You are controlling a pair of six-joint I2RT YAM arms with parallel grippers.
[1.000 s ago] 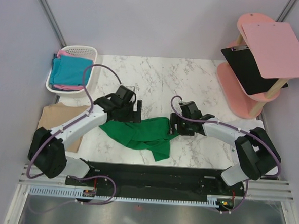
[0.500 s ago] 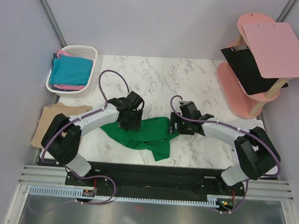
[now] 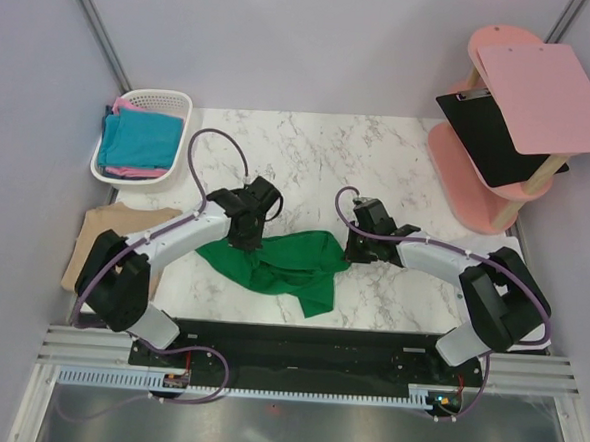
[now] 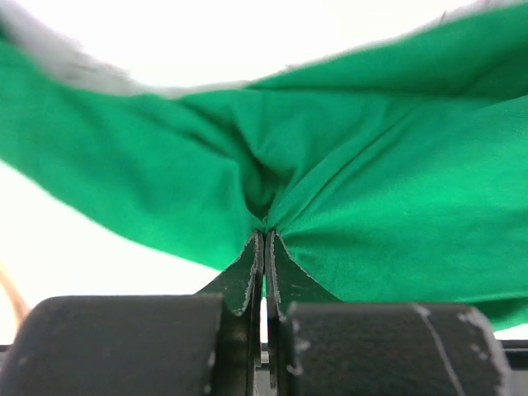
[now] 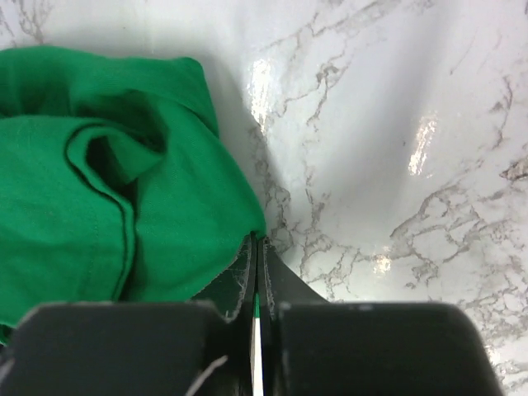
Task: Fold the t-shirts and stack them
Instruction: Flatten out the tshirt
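Observation:
A bright green t-shirt [image 3: 284,264] lies crumpled on the marble table, between my two arms. My left gripper [image 3: 245,242] is shut on its upper left edge; in the left wrist view the green t-shirt [image 4: 371,206] bunches into the closed left gripper [image 4: 265,235]. My right gripper [image 3: 351,251] is shut on the right edge, where the green t-shirt [image 5: 99,206] meets the closed right gripper [image 5: 255,241]. A tan t-shirt [image 3: 104,231] lies flat at the table's left edge. Teal-blue t-shirts [image 3: 138,137] and a pink one [image 3: 123,103] sit in the basket.
A white plastic basket [image 3: 160,101] stands at the back left corner. A pink stand [image 3: 485,152] at the back right carries a black clipboard [image 3: 485,138] and a pink board [image 3: 548,96]. Bare marble table [image 3: 319,152] lies beyond the shirt.
Both grippers closed on the green t-shirt's edges. The left arm moved down onto the cloth; the right gripper stayed at the shirt's right edge.

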